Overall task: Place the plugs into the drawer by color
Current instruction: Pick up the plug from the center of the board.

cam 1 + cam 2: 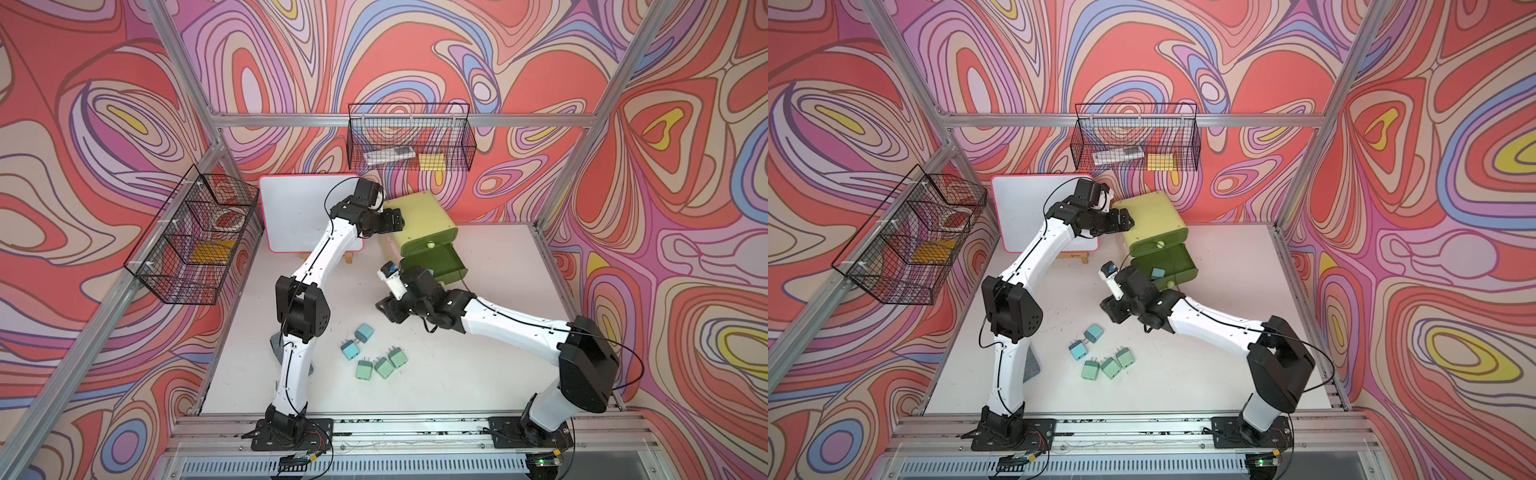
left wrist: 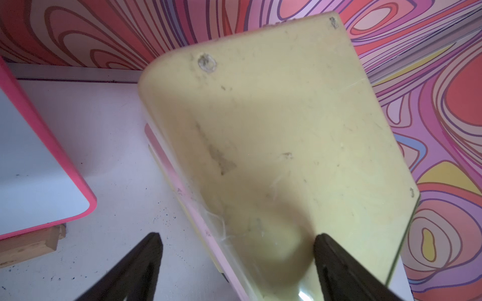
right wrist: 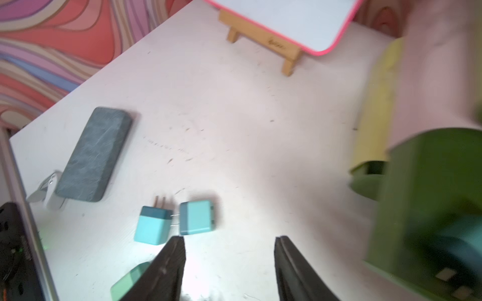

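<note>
The pale yellow-green drawer chest stands at the back of the table, and its middle drawer is pulled out. Inside that drawer lies a light blue plug. Two light blue plugs and three mint green plugs lie on the table in front. My left gripper is open and straddles the chest's top left edge. My right gripper hangs open and empty over bare table between the drawer and the blue plugs.
A pink-rimmed whiteboard on a wooden stand leans left of the chest. A grey block lies near the left arm's base. Black wire baskets hang on the back and left walls.
</note>
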